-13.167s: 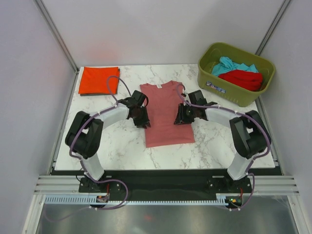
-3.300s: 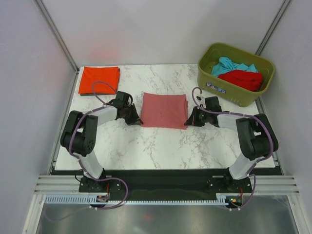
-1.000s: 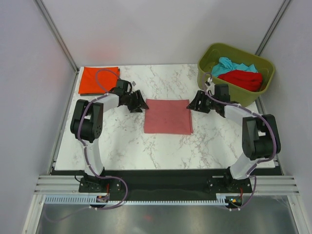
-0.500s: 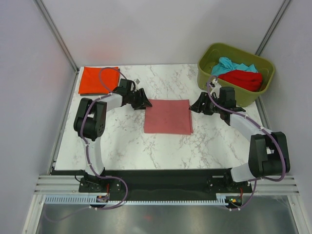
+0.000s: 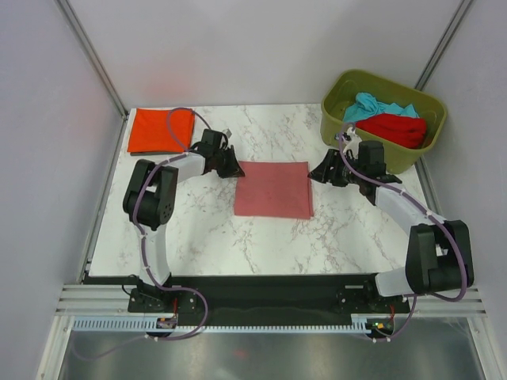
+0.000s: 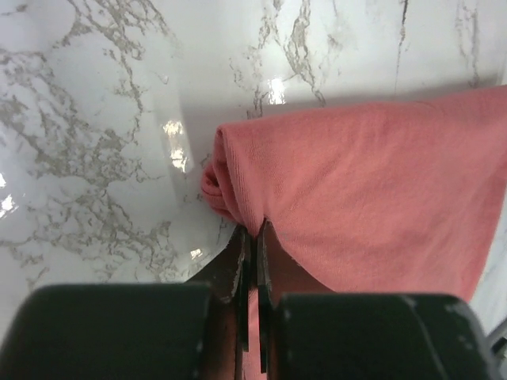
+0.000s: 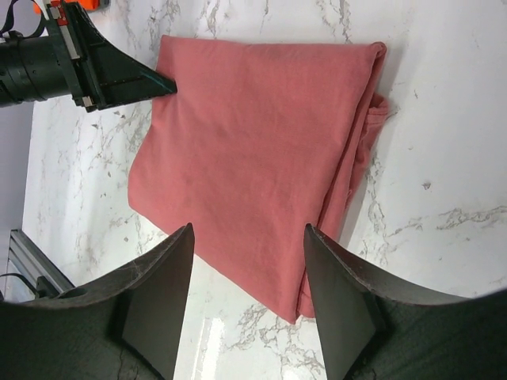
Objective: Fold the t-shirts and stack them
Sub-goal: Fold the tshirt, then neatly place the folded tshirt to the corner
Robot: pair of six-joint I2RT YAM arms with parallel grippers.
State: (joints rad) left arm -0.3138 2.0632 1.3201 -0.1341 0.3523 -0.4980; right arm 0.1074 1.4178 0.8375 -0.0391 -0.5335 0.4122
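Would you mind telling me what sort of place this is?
Probably a robotics test cell: plain enclosure walls, two robot arms at a marble-patterned table, an olive-green bin of t-shirts.

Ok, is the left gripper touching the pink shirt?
Touching. In the left wrist view the left gripper is shut, fingers pinching the pink shirt at its edge.

Folded dusty pink t-shirt [image 5: 273, 190] lies centrally; folded orange-red t-shirt [image 5: 154, 131] far-left.

A lab test cell — plain white walls [image 5: 261, 47], aluminium frame rails [image 5: 269, 299], marble-patterned tabletop [image 5: 206, 237].
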